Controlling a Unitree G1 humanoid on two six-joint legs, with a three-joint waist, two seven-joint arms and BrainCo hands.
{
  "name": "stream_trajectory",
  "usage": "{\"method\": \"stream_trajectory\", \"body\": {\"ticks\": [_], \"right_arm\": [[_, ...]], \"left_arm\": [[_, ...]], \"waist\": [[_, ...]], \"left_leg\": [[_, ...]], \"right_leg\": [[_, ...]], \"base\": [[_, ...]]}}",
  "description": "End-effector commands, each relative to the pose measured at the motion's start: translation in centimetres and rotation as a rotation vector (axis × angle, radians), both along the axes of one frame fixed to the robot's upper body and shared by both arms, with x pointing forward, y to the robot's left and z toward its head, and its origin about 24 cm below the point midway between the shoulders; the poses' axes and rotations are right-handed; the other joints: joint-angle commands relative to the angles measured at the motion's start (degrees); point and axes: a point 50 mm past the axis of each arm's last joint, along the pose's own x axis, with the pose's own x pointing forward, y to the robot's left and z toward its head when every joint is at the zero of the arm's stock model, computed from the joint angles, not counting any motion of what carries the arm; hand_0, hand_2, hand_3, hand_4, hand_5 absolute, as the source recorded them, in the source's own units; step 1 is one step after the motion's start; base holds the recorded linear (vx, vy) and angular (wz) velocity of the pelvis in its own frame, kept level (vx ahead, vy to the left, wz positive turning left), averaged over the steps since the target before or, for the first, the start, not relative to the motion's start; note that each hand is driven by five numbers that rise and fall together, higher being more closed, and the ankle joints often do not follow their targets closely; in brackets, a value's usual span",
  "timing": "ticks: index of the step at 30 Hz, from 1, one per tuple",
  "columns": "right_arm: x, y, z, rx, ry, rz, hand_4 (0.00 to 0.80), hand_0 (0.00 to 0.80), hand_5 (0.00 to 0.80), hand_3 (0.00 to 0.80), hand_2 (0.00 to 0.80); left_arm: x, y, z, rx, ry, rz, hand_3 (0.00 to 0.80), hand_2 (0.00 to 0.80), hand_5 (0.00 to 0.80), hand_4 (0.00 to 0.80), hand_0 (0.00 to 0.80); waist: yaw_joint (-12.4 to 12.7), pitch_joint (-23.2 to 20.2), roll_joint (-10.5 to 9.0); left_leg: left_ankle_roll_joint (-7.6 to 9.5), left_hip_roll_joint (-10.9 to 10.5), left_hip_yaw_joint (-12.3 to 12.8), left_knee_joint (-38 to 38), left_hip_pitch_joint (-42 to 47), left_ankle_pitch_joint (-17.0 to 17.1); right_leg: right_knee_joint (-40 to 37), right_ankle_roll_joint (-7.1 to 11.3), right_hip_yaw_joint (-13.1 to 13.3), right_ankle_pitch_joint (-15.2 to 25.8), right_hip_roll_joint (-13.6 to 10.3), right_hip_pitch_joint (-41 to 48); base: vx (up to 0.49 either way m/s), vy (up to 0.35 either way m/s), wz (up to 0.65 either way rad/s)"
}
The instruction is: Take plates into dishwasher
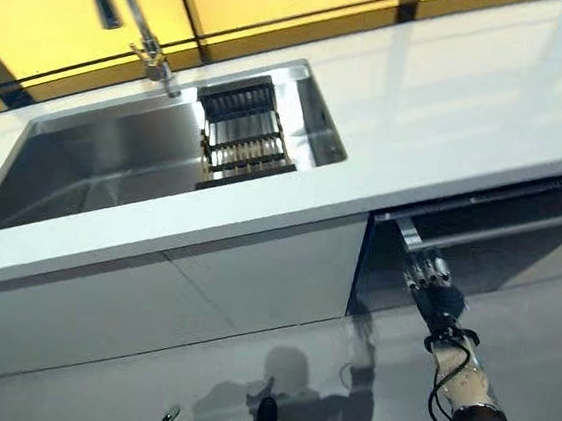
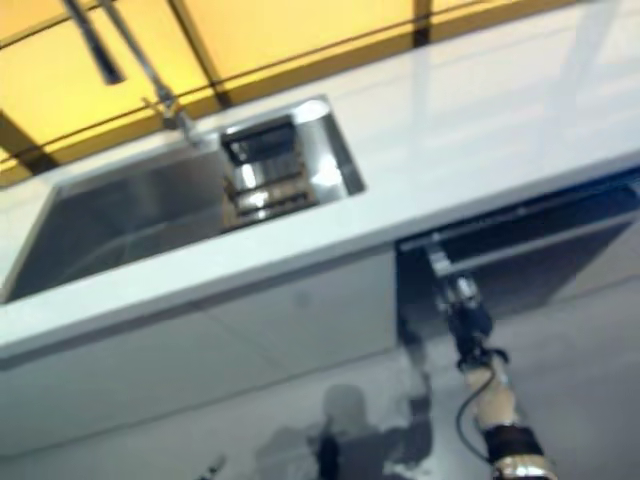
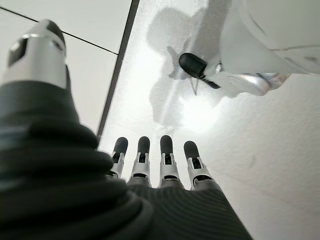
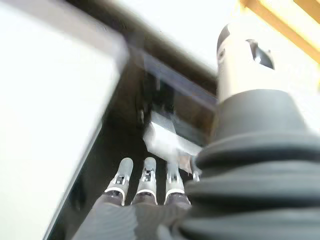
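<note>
Dishwasher [image 1: 479, 241] shut, straight-fingered right hand [image 1: 436, 287] by its handle.

Silver dark-tipped fingers [image 3: 167, 162]; dark ribbed wrist covers; silver-grey arms.

The right arm [image 1: 468, 391] comes up from low on the right, stretched out long. Its right hand [image 1: 434, 287] points up toward the dishwasher [image 1: 488, 252], just under the handle of the dark door. Its fingers [image 4: 146, 175] are straight. The left hand [image 3: 155, 165] hangs low over the floor [image 3: 260, 150], fingers straight, holding nothing.
</note>
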Motion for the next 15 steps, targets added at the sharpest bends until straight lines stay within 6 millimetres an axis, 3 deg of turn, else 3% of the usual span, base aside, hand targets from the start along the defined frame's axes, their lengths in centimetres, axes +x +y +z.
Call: {"method": "stream_trajectory", "body": {"ticks": [1, 3, 4, 6, 8, 9, 13, 15], "right_arm": [[2.6, 4.2, 6.2, -0.15, -0.246, 0.186, 0.0, 0.0, 0.0, 0.0, 0.0], [1.8, 3.6, 3.6, -0.253, -0.117, 0.184, 0.0, 0.0, 0.0, 0.0, 0.0], [1.7, 3.5, 3.4, -0.257, -0.108, 0.181, 0.0, 0.0, 0.0, 0.0, 0.0], [0.1, 2.9, -0.3, -0.417, 0.064, 0.212, 0.0, 0.0, 0.0, 0.0, 0.0], [-1.0, 2.9, -2.1, -0.493, 0.142, 0.238, 0.0, 0.0, 0.0, 0.0, 0.0], [-2.6, 3.0, -4.6, -0.558, 0.246, 0.278, 0.0, 0.0, 0.0, 0.0, 0.0], [-7.1, 4.8, -10.2, -0.639, 0.46, 0.445, 0.0, 0.0, 0.0, 0.0, 0.0], [-8.6, 5.7, -11.9, -0.648, 0.525, 0.501, 0.0, 0.0, 0.0, 0.0, 0.0]], "left_arm": [[-1.0, 2.1, 0.0, 0.117, 0.09, -0.075, 0.0, 0.0, 0.0, 0.0, 0.0], [-1.6, 2.1, -0.2, 0.12, 0.114, -0.073, 0.0, 0.0, 0.0, 0.0, 0.0], [-1.7, 2.1, -0.2, 0.121, 0.116, -0.072, 0.0, 0.0, 0.0, 0.0, 0.0], [-2.2, 2.2, -0.3, 0.132, 0.137, -0.061, 0.0, 0.0, 0.0, 0.0, 0.0], [-2.5, 2.3, -0.3, 0.136, 0.148, -0.057, 0.0, 0.0, 0.0, 0.0, 0.0], [-2.8, 2.3, -0.4, 0.133, 0.163, -0.051, 0.0, 0.0, 0.0, 0.0, 0.0], [-3.9, 2.1, -0.8, 0.132, 0.214, -0.045, 0.0, 0.0, 0.0, 0.0, 0.0], [-4.1, 2.0, -0.9, 0.129, 0.225, -0.037, 0.0, 0.0, 0.0, 0.0, 0.0]], "waist": [[1.6, -7.3, -4.27], [1.6, -8.3, -5.13], [1.6, -8.4, -5.22], [1.4, -9.2, -6.3], [1.3, -9.5, -6.79], [1.0, -9.8, -7.39], [0.0, -10.9, -8.39], [-0.2, -11.2, -8.53]], "left_leg": [[-2.4, 1.8, 0.4, -0.2, 1.7, -0.9], [-2.55, 2.1, 0.5, -0.2, 2.2, -1.0], [-2.56, 2.2, 0.5, -0.2, 2.3, -1.0], [-2.67, 2.6, 0.7, -0.2, 3.0, -1.2], [-2.67, 2.8, 0.8, -0.2, 3.4, -1.3], [-2.7, 3.1, 1.1, -0.2, 3.9, -1.4], [-2.56, 3.7, 2.1, -0.2, 5.0, -1.6], [-2.49, 3.8, 2.3, -0.2, 5.4, -1.8]], "right_leg": [[5.9, -1.34, 0.3, -1.0, -4.0, -0.8], [5.0, -1.34, 0.2, -0.9, -3.6, 0.3], [4.9, -1.34, 0.2, -0.9, -3.5, 0.5], [4.1, -1.29, 0.4, -0.7, -3.1, 1.5], [3.6, -1.23, 0.5, -0.5, -2.9, 2.0], [3.0, -1.13, 0.8, -0.1, -2.6, 2.3], [2.1, -0.82, 1.7, 0.7, -2.1, 2.7], [1.9, -0.75, 1.9, 0.9, -2.0, 2.8]], "base": [[0.125, 0.001, 0.05], [0.097, 0.003, -0.02], [0.078, 0.0, -0.03], [0.063, 0.0, -0.02], [0.034, -0.003, 0.0], [0.0, 0.0, 0.0], [0.016, 0.001, -0.01], [0.026, 0.016, -0.05]]}}
